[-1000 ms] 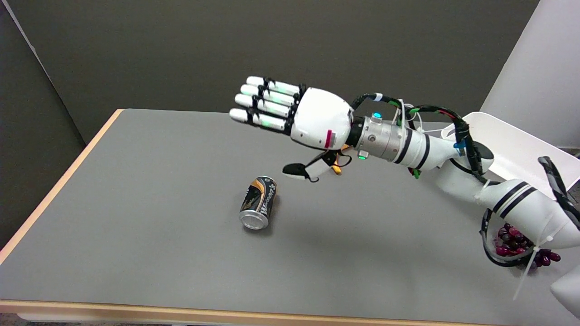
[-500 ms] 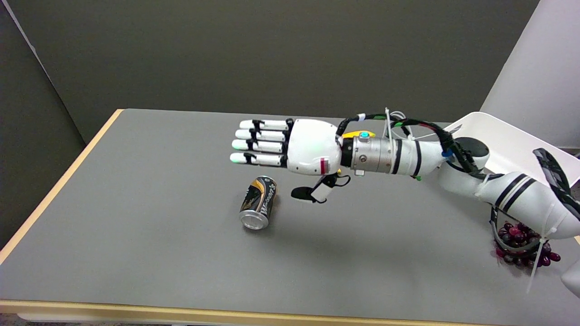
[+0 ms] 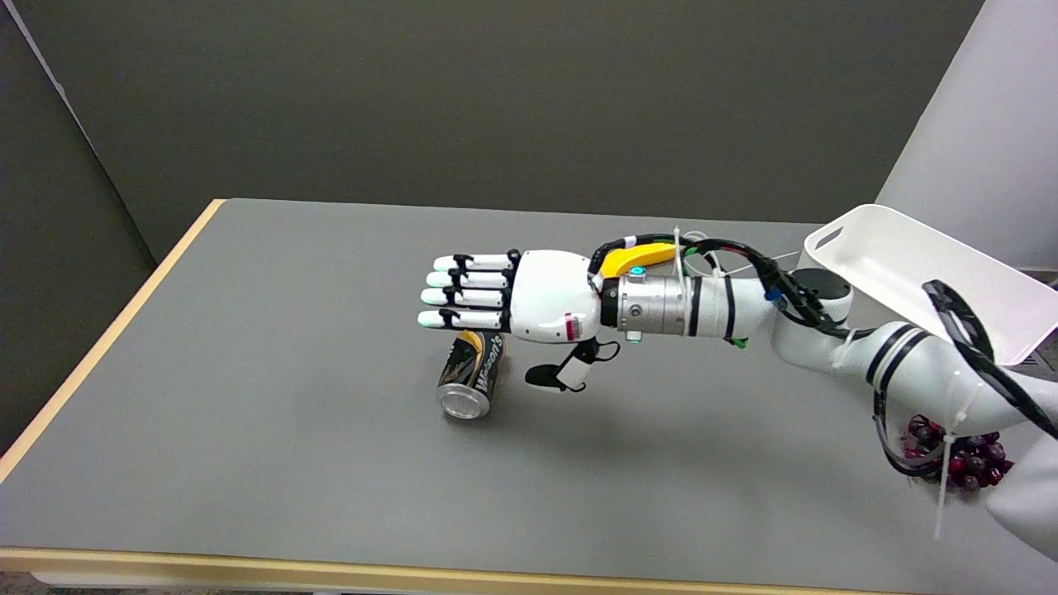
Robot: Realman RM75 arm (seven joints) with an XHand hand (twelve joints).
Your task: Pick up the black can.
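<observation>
Reaching in from the lower right, the right hand [image 3: 529,297] is hovering above and behind the black can [image 3: 471,373], its fingers [image 3: 463,291] stretched out straight and side by side toward the left, the thumb [image 3: 552,376] hanging down apart from them on the can's right. It is grasping nothing: the hand is released, and I cannot tell whether the lowest finger is brushing the can's far end or only overlapping it from this angle.

Over the last second the hand has been sinking and levelling out; it was high above the worktop [image 3: 248,430] with the fingers angled upward, and it is now lower but still well above the worktop, with the fingers over the can's far end and the palm to its right. The can itself has not shifted: it is lying on its side near the middle of the worktop, its silver end facing the near edge. That descent is suggesting the approach is still under way, with the can lying below the fingers and not yet enclosed, so closing and lifting are both outstanding. A round can on its side may roll if nudged before the fingers are wrapping it.

Farther out, a white tray [image 3: 909,264] is standing at the worktop's far right, and a bunch of dark red grapes [image 3: 959,463] is showing below the arm.
</observation>
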